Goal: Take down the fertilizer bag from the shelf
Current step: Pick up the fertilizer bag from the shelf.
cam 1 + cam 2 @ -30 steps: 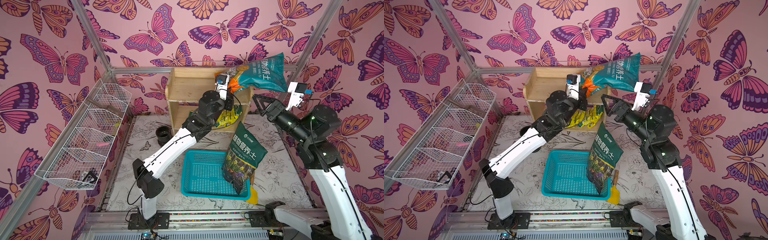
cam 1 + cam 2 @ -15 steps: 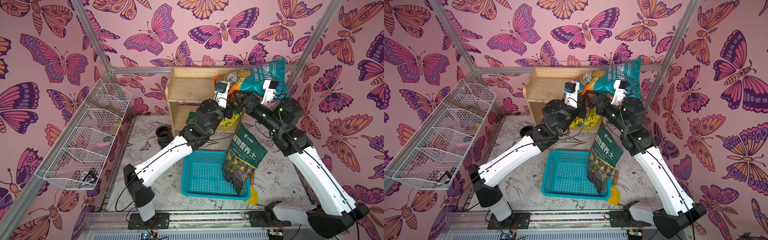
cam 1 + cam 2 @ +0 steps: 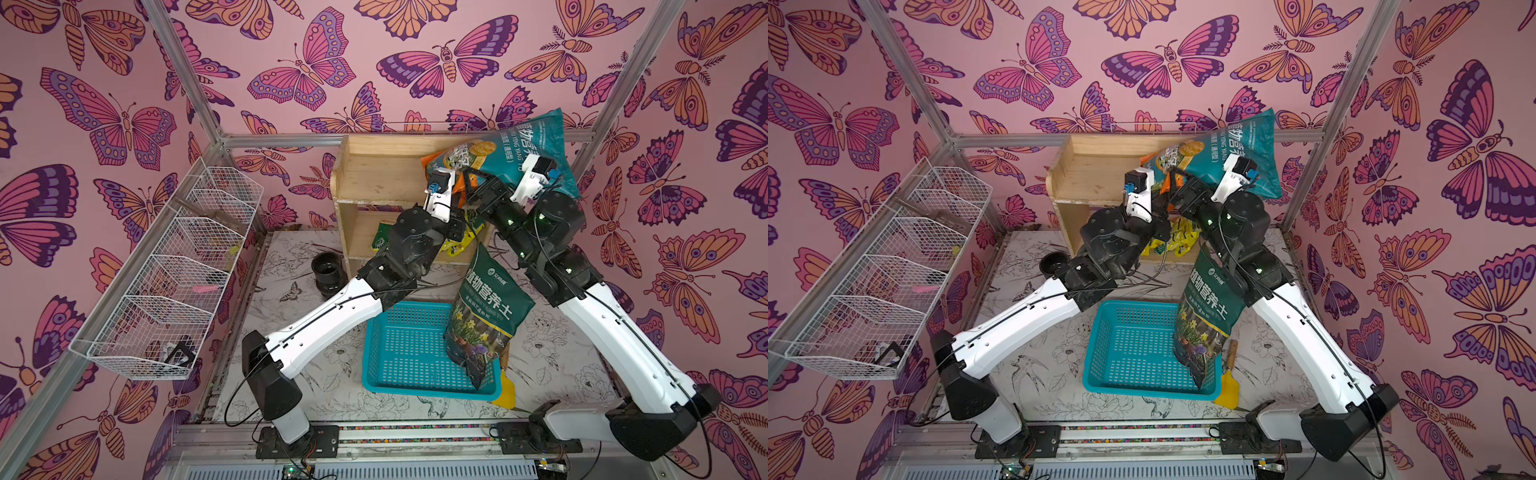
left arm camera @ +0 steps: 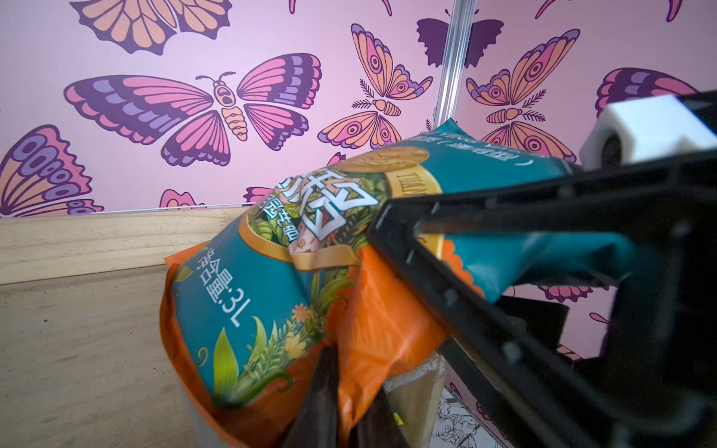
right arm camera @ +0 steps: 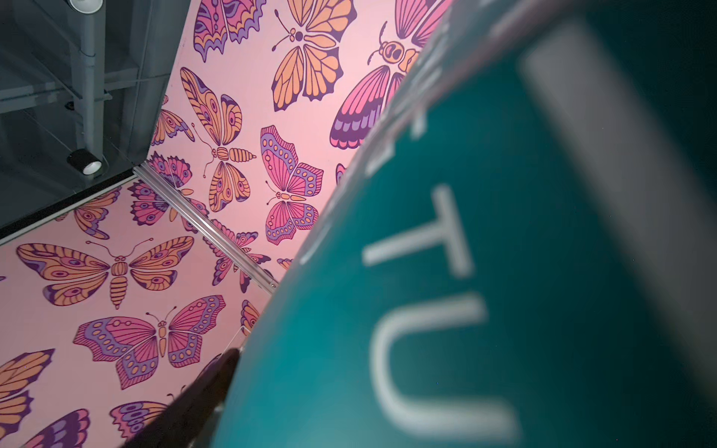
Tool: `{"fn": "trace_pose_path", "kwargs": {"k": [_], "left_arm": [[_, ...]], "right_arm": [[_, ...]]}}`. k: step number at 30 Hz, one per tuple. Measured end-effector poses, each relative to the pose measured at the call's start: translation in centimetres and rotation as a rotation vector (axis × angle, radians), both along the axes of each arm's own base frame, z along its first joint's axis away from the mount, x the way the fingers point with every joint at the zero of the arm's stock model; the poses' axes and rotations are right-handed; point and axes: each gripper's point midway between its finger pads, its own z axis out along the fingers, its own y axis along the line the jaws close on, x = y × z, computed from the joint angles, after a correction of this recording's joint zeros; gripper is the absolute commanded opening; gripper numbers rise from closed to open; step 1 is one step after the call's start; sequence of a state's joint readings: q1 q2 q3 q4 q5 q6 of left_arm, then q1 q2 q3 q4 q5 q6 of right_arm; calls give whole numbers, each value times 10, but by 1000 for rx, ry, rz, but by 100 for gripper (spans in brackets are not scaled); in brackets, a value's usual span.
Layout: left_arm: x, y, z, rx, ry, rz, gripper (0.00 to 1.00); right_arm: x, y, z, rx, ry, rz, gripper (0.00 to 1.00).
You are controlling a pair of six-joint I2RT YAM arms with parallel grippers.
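Lying across the right end of the shelf's (image 3: pixel 382 170) top tier, the bag (image 3: pixel 528 145) overhangs the side panel, with its teal end out past the shelf and its orange end toward the front. The left gripper (image 4: pixel 345 399) has its jaws pinched shut on the orange bottom edge. The right gripper (image 3: pixel 473 180) is up at the bag's teal middle. One dark finger (image 5: pixel 201 391) shows just beside the bag in the right wrist view, and I cannot tell whether these jaws grip.

Both arms crowd the shelf front, hiding part of the yellow packets (image 3: pixel 1179 239) on the lower tier. Below them a soil bag (image 3: pixel 490 307) stands in the blue basket (image 3: pixel 405 345). A black pot (image 3: pixel 327 270) sits on the table (image 3: pixel 291 299) left of the shelf.

A second ago the right arm stood off to the right, clear of the bag. The left grip is unchanged.
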State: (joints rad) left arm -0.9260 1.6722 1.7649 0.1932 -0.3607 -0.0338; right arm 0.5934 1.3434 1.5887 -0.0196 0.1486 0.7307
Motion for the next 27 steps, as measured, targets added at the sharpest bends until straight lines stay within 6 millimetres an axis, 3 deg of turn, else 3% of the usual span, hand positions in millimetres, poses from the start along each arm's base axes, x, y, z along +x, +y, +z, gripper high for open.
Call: {"fn": "trace_pose_path", "kwargs": {"k": [3, 5, 6, 7, 8, 10, 14, 18, 27], "left_arm": [[1, 7, -1, -4, -2, 18, 0], [2, 10, -1, -2, -4, 30, 0], [2, 10, -2, 2, -4, 35, 22], [2, 11, -3, 5, -7, 40, 68], [0, 12, -2, 4, -6, 36, 100], [-10, 14, 6, -10, -12, 9, 99], [-20, 40, 27, -51, -35, 34, 99], [-52, 64, 49, -93, -71, -3, 99], [-102, 173, 83, -227, -142, 96, 99]], "right_arm": [[4, 7, -1, -5, -3, -5, 20], [5, 13, 1, -7, -9, 1, 5], [5, 15, 1, -9, -11, 2, 0], [5, 16, 1, -14, -12, 1, 0], [6, 15, 0, -18, -13, -6, 0], [14, 12, -2, -22, -11, -31, 0], [22, 11, 2, -60, -18, -49, 0], [19, 26, 9, -148, -33, -29, 0], [-29, 79, 22, -333, -103, 143, 0]]}}
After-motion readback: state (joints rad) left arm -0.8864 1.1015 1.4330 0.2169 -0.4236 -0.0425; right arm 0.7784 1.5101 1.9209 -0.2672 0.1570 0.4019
